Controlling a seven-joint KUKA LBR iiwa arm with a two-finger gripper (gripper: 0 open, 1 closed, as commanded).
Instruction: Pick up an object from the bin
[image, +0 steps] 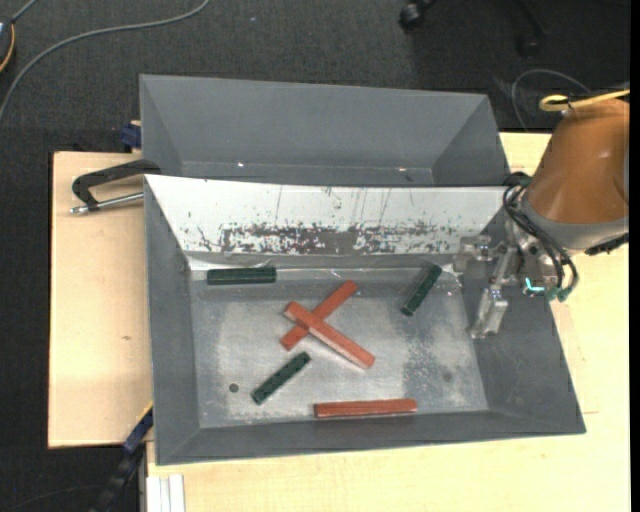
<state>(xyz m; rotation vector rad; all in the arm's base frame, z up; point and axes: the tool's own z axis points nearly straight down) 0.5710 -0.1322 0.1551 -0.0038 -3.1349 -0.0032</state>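
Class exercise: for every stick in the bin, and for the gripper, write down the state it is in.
Back-left green stick: flat by the back wall, free.
Back-right green stick: lying slantwise, free.
Front-left green stick: lying slantwise, free.
Upper crossed red stick: crosses and touches the lower crossed red stick.
Front red stick: flat, free.
Gripper: at the right of the bin, apart from every stick.

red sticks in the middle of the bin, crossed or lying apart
Crossed: one red stick overlaps the other red stick in an X.
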